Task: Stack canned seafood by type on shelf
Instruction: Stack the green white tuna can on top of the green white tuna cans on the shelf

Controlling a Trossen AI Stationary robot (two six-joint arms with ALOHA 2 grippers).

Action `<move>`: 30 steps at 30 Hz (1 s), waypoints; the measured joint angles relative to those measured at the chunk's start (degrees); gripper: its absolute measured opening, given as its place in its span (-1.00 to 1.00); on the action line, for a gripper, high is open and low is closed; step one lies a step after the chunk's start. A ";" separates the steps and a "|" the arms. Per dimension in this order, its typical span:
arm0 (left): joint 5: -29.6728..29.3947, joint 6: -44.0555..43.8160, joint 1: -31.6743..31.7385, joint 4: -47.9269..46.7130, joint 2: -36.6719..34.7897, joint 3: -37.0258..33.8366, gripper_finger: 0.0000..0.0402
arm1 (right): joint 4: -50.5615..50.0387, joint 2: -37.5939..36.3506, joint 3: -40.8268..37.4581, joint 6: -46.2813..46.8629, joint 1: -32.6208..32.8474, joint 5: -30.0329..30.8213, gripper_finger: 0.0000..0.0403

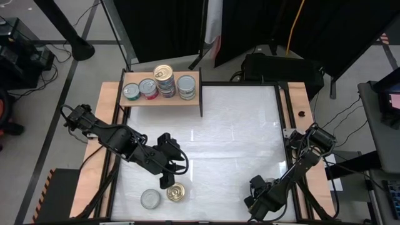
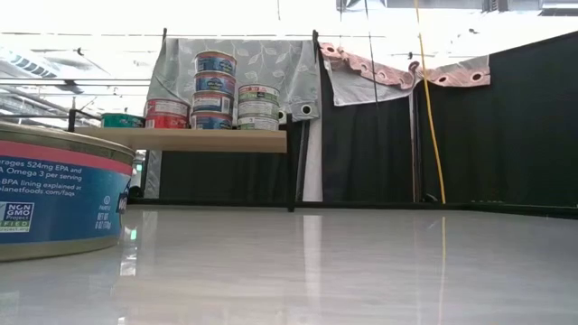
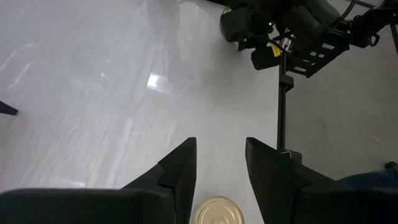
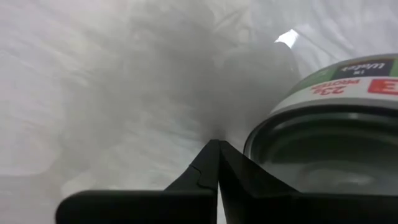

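Observation:
The shelf (image 1: pixel 161 95) stands at the table's far left. It carries a green-topped tin (image 1: pixel 130 91), a red one (image 1: pixel 148 87) and two stacks of tins (image 1: pixel 165 80) (image 1: pixel 186 86). A gold-lidded tin (image 1: pixel 177 193) and a silver-lidded tin (image 1: pixel 150 199) rest on their bases near the front edge. My left gripper (image 1: pixel 167 181) hangs open above the gold lid (image 3: pixel 217 211), clear of it. My right gripper (image 4: pixel 216 146) is shut at the near right and points down at the table. Close beside it is a tin (image 4: pixel 323 118) that the arm hides in the high view. My right gripper's shut fingertips (image 4: pixel 208 155) stand just beside the rim (image 4: pixel 258 140) of the tin with the green and red label. I cannot tell whether they touch it. The tin sits on the table.
A blue-labelled tin (image 2: pixel 54 190) fills the near left of the low view. Wooden strips (image 1: pixel 294 106) run along the table's sides. The white tabletop (image 1: pixel 237 137) stretches between the shelf and the arms. A dark post (image 1: pixel 201 100) holds the shelf's right end.

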 joint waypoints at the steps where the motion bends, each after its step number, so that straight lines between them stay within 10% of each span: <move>1: -0.27 0.01 0.00 -0.15 0.00 -0.01 -0.31 | 0.04 0.01 0.00 -0.06 0.01 0.40 -1.00; 30: -0.97 2.41 0.52 -1.51 0.00 0.00 -0.31 | 2.62 -0.84 3.07 2.98 0.42 7.89 -1.00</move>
